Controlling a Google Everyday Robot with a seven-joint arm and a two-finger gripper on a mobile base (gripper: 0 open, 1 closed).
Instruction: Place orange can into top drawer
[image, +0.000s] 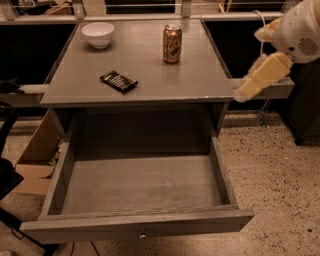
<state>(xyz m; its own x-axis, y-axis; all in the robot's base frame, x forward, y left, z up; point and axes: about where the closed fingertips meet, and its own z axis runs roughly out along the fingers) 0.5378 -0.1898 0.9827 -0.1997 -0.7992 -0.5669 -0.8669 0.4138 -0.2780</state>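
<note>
The orange can (172, 44) stands upright at the back middle of the grey cabinet top (200, 75). The top drawer (140, 227) is pulled fully out below, wide and shallow, with nothing inside and a small round knob (143, 234) on its front panel. My gripper (247, 90) is at the end of the cream arm coming in from the upper right. It hovers by the cabinet's right edge, well to the right of the can and apart from it, and it holds nothing that I can see.
A white bowl (98, 34) sits at the back left of the cabinet top. A flat dark snack bar (118, 81) lies left of centre. A cardboard box (37, 155) leans against the cabinet's left side. Speckled floor lies to the right.
</note>
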